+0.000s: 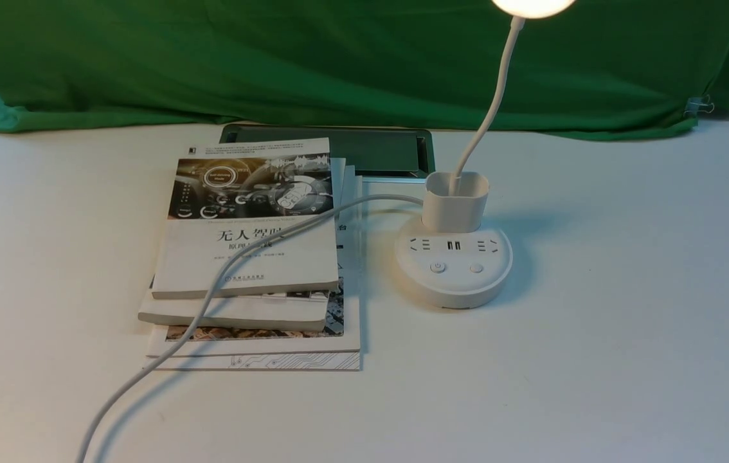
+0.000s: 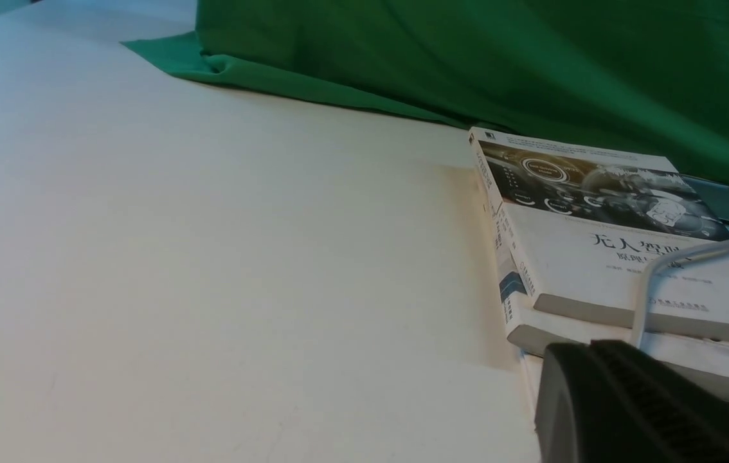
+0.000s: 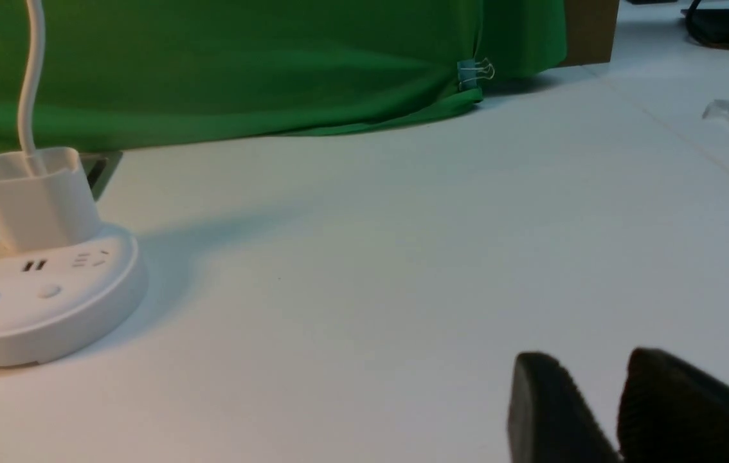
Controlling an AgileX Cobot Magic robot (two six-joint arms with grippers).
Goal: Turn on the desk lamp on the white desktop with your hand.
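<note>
White plastic, the desk lamp (image 1: 454, 267) stands on the white desktop (image 1: 596, 354) just beside the books (image 1: 255, 257), its head glowing; we judge its base stable, its buttons (image 1: 438, 267) light to press. Our right gripper (image 3: 602, 411) hangs slightly parted and empty; the left gripper (image 2: 634, 405) is shut and empty

White desk lamp (image 1: 454, 267), head glowing, upright on the white desktop (image 1: 628, 289), beside stacked books.
</note>
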